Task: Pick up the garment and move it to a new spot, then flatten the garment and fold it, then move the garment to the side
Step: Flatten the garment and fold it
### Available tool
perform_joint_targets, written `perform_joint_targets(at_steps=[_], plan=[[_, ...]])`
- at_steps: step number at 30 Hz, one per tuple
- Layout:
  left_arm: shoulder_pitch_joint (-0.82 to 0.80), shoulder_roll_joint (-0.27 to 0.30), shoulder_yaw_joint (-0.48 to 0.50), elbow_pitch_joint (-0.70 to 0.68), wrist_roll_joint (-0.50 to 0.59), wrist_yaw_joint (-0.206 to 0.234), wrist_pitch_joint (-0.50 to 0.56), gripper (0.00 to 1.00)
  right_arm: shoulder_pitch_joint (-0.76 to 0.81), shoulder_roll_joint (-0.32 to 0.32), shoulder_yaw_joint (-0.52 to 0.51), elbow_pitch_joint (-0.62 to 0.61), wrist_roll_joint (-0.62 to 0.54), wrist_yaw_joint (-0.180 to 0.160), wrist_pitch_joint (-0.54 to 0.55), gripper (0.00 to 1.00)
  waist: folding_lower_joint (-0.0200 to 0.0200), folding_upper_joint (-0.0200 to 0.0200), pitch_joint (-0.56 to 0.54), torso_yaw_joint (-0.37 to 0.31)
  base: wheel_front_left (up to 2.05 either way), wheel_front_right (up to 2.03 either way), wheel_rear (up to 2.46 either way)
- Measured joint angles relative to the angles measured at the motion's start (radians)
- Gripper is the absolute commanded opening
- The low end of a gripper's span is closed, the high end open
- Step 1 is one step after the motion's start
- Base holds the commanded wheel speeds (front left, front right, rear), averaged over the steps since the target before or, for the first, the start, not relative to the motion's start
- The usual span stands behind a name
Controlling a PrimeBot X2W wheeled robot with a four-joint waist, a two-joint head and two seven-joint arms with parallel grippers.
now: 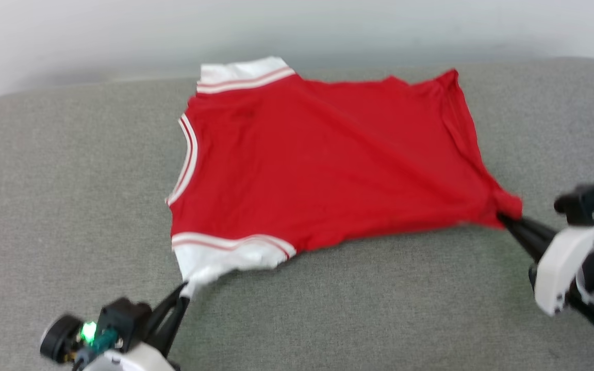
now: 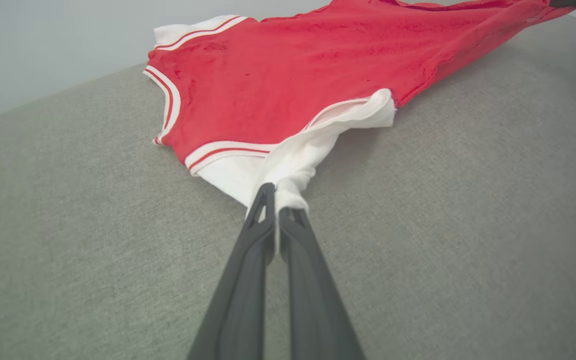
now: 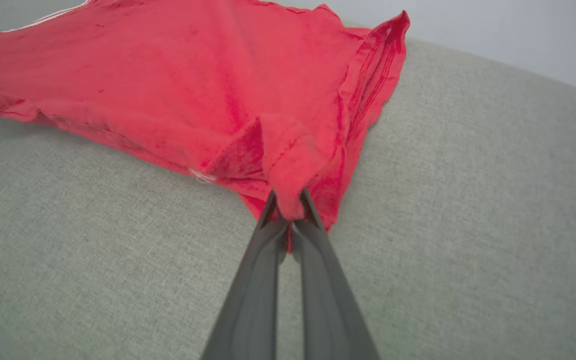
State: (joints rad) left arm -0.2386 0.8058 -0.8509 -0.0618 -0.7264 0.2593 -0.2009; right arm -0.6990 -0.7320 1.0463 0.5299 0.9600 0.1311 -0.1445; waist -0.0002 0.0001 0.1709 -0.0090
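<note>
From the head view we see the garment (image 1: 328,159) spread across a grey upholstered cushion (image 1: 353,319), red face up. Its neckline (image 1: 186,159), trimmed in red and white stripes, points to our left. One white sleeve (image 1: 225,260) lies at the near edge and the other white sleeve (image 1: 245,72) at the far edge, beside a pale wall (image 1: 121,31). Our left gripper (image 1: 183,298) is at the lower left, fingers pressed together on the tip of the near sleeve. Our right gripper (image 1: 503,217) is at the right, pinching the red hem corner, and the cloth is drawn into taut creases toward it. The picture is somewhat blurred.

In the left wrist view, our two dark fingers (image 2: 248,280) come together on a bunched bit of white sleeve fabric, which puckers just above the tips. Beyond it the striped cuff and the red body stretch away over the cushion. The far hem lifts toward a dark tip (image 2: 575,2) at the top right corner.

In the right wrist view, our fingers (image 3: 318,280) are clamped on a fold of red hem, which pokes up between the tips. The body fans out from there, raised a little off the cushion on the left, and the far side edge is ruffled into small folds. Bare grey upholstery lies around both grips, and nothing else rests on it near the garment.
</note>
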Motion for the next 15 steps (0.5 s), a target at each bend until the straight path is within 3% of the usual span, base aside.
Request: perform_joint_targets(at_steps=[8, 15], plan=[[0.225, 0.001, -0.035, -0.046, -0.086, 0.075, -0.015, 0.00, 0.226, -0.044, -0.013, -0.052, 0.026, 0.000, -0.028, 0.00, -0.0001, 0.0000, -0.083, -0.005, 0.00, 0.00, 0.00], [0.337, -0.019, -0.078, -0.051, -0.114, 0.073, -0.029, 0.00, 0.383, -0.074, -0.054, -0.099, 0.046, 0.000, -0.025, 0.00, -0.0001, -0.0001, -0.117, -0.014, 0.00, 0.00, 0.00]])
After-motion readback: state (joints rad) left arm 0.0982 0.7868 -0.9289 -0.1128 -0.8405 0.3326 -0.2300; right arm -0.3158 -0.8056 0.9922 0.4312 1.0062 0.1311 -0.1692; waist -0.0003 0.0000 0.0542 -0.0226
